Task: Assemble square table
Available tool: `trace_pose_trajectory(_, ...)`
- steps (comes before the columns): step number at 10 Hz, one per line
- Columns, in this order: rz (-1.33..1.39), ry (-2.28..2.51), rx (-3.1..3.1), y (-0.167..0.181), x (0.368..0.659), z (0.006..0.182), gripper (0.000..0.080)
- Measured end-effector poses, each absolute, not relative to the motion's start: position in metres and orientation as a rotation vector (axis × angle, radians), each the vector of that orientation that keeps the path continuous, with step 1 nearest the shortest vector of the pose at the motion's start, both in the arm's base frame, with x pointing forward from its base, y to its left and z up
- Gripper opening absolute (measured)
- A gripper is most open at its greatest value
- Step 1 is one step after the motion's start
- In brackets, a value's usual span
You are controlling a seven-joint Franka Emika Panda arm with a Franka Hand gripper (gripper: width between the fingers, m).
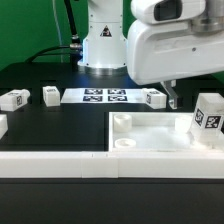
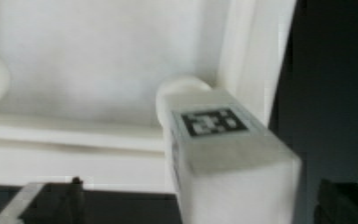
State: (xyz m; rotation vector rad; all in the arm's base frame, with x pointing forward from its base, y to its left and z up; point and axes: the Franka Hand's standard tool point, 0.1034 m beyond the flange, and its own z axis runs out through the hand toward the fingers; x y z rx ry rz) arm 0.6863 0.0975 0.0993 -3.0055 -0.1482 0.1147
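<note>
Gripper (image 1: 172,98) is hanging wide open, holding nothing. Top (image 1: 165,130) is lying at four o'clock in the exterior view, and a leg (image 1: 207,117) is standing at its three o'clock corner.

**White plastic on matt black**

The square tray top (image 1: 160,130) and the leg (image 1: 207,118) in it look like smooth, matt white plastic. The table (image 1: 60,125) is matt black. The robot arm (image 1: 170,45) has a glossy white plastic shell.
</note>
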Motion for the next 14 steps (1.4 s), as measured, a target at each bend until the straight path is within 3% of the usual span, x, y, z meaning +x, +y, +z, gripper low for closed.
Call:
trace_pose_trajectory(7, 0.102, -0.127, -3.005, 0.109, 0.687, 0.076, 0.0649)
trace_pose_trajectory(9, 0.103, -0.104, -3.006, 0.109, 0.687, 0.076, 0.0388)
trace_pose_trajectory(10, 0.109, 0.016, -3.018, 0.105, 0.687, 0.076, 0.0388)
trace_pose_trajectory(11, 0.114, 0.119, -3.018, 0.104, 0.687, 0.076, 0.0294)
trace_pose_trajectory(14, 0.090, 0.473, -2.998, 0.102, 0.688, 0.074, 0.0293)
